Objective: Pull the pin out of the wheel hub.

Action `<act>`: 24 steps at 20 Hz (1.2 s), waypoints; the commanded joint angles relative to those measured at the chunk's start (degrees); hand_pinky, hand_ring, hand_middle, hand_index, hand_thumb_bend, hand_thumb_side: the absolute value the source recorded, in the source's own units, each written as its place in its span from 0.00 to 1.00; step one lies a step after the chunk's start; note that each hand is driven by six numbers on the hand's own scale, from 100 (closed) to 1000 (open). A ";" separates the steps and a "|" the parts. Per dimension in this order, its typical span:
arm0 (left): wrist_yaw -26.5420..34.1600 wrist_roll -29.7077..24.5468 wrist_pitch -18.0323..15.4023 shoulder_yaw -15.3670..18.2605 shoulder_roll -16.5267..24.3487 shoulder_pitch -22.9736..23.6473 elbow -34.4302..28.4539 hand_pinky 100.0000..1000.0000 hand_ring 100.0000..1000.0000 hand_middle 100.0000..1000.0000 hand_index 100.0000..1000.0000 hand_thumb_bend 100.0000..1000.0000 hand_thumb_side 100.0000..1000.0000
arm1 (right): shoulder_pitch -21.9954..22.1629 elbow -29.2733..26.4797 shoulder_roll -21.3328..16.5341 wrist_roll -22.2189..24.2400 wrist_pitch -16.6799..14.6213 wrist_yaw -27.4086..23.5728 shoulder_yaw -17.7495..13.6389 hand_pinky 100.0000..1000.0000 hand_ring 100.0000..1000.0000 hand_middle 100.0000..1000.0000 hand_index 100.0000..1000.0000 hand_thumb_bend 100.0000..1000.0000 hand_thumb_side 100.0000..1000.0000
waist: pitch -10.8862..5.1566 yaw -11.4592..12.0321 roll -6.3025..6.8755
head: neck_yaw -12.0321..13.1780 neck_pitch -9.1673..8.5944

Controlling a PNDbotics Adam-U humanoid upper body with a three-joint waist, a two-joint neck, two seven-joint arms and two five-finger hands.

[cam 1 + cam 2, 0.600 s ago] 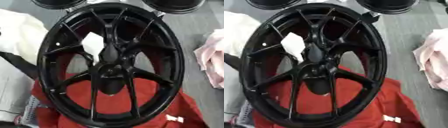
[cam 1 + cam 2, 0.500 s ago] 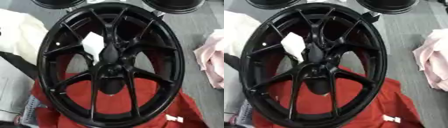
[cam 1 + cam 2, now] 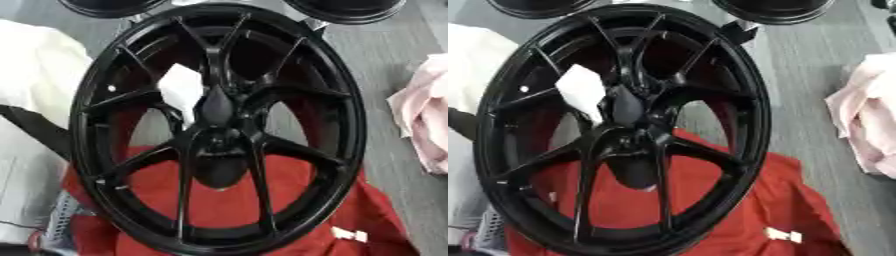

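A large black multi-spoke wheel (image 3: 96, 100) fills both eye views and lies on a red cloth. At its centre is the hub (image 3: 219, 142). A dark tapered piece (image 3: 216, 104), which may be the pin, rises from the hub towards the upper rim. Its outline merges with the black spokes. A white tag-like piece (image 3: 582, 91) shows between the spokes, just up and left of the hub. Neither of my hands shows in either view.
The red cloth (image 3: 219, 205) carries a small white label (image 3: 348, 234). A white cloth (image 3: 31, 75) lies left, a pink cloth (image 3: 424, 115) right. Two more black rims (image 3: 772, 9) sit at the far edge on grey carpet (image 3: 385, 55). A black strap (image 3: 35, 131) crosses the left.
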 commanded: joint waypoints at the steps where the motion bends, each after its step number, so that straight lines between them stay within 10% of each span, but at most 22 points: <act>1: -1.79 -2.00 -0.35 -0.33 8.76 -1.74 -1.20 0.77 0.66 0.65 0.82 0.00 0.77 | 0.12 -1.08 -2.30 -0.09 -0.15 0.46 -0.39 0.74 0.65 0.57 0.63 0.00 0.49 | -0.94 -0.12 0.14 | -0.32 -0.02; 13: -4.76 -18.87 -1.65 -3.18 28.06 -12.63 -1.21 0.78 0.70 0.67 0.81 0.00 0.74 | 2.31 -1.08 -3.68 -0.42 0.06 1.17 -0.56 0.74 0.65 0.57 0.63 0.00 0.50 | -1.61 -0.15 0.83 | -3.44 0.60; 24: -7.29 -46.50 -1.96 -11.18 30.60 -26.54 -1.21 0.79 0.73 0.70 0.82 0.00 0.80 | 1.68 -1.08 -3.71 0.60 0.45 0.82 0.34 0.74 0.65 0.57 0.63 0.00 0.50 | -1.56 -1.71 0.59 | -2.53 1.01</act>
